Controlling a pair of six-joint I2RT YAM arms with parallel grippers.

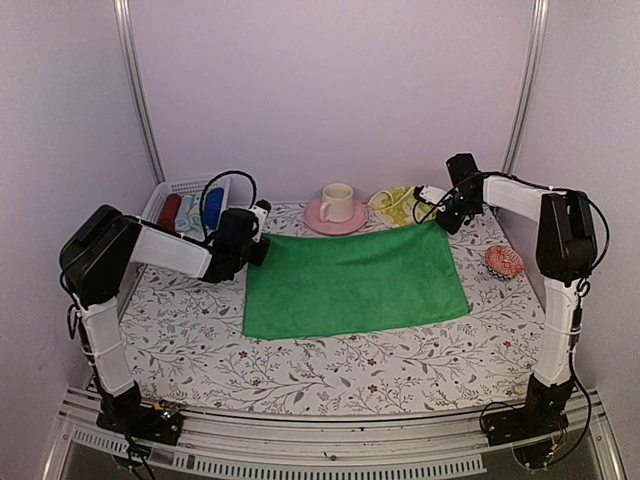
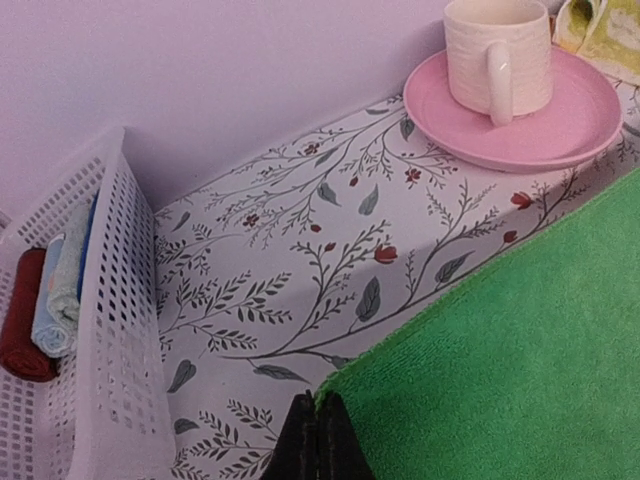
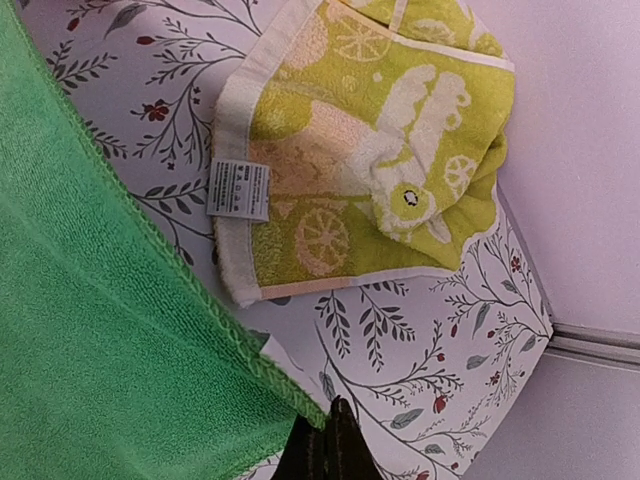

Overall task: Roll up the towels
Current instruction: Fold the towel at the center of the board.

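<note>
At the far corners of the green towel (image 1: 350,280), your left fingers (image 2: 300,445) and right fingers (image 3: 345,450) are clenched on the cloth, its far edge held up off the desk (image 1: 330,375). Just beyond the right corner, the yellow printed towel (image 3: 370,150) sits crumpled.

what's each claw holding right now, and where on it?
Green towel, pinched at its two far corners: left claw on the far-left corner, right claw on the far-right one. The far edge is raised; only the near part lies on the table.
</note>
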